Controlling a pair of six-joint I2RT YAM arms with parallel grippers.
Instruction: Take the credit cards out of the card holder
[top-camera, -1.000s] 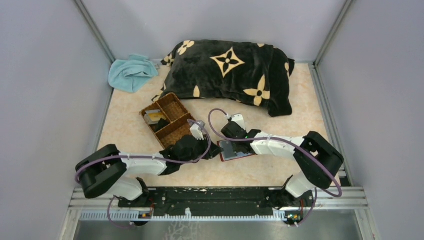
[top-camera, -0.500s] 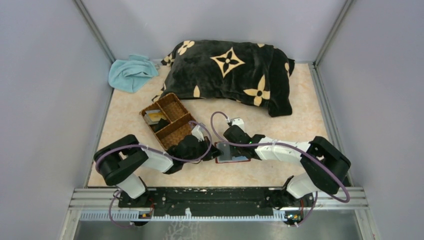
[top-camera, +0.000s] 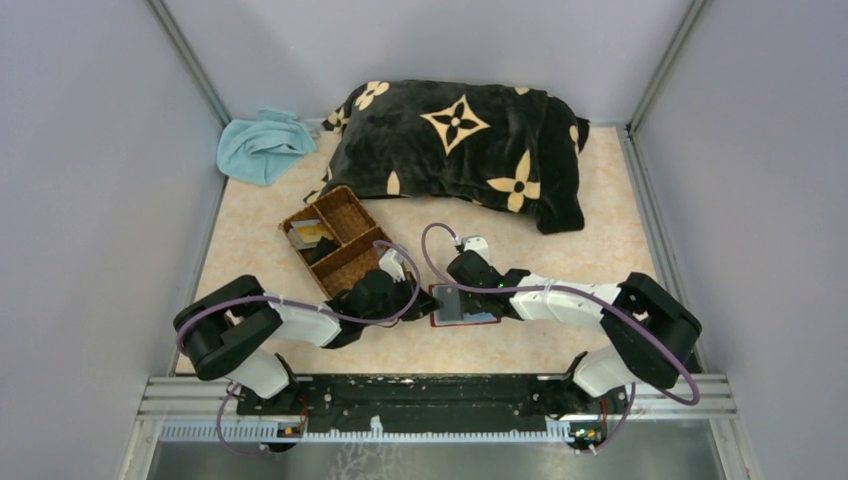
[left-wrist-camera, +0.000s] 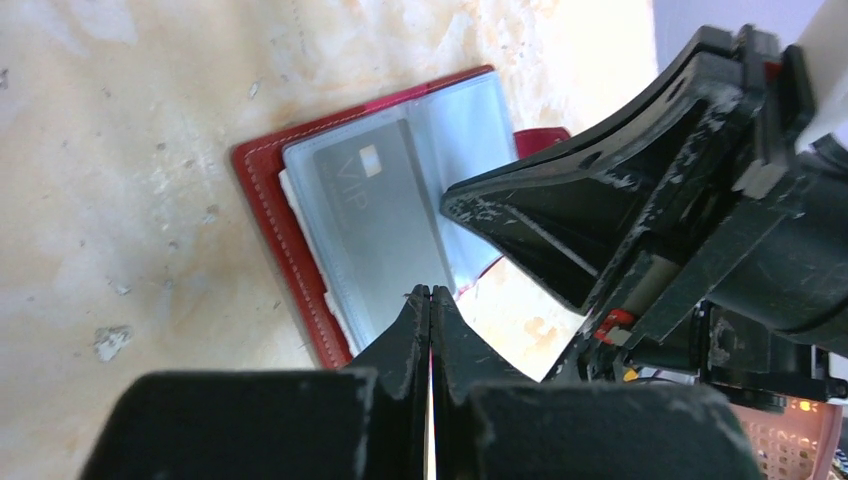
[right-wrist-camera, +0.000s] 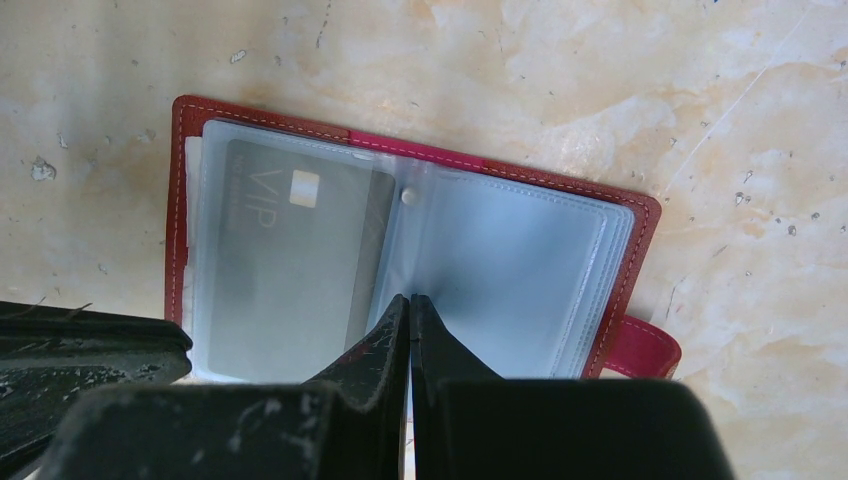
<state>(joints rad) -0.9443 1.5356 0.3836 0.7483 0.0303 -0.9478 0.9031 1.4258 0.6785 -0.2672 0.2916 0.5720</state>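
Just beneath right claw (right-wrist-camera: 409, 299), open card holder (right-wrist-camera: 500, 240).

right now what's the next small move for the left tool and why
Probably open the left tool and nip the grey VIP card by its edge. The card sits in a sleeve of the open card holder; the left tool is shut at that edge, the right tool shut at the fold.

card holder (right-wrist-camera: 500, 250): one was there
grey card (right-wrist-camera: 290, 250): one showed
grippers: two, left gripper (left-wrist-camera: 430, 295) and right gripper (right-wrist-camera: 408, 300)
basket (top-camera: 313, 206): one
pillow (top-camera: 460, 150): one
cloth (top-camera: 262, 145): one
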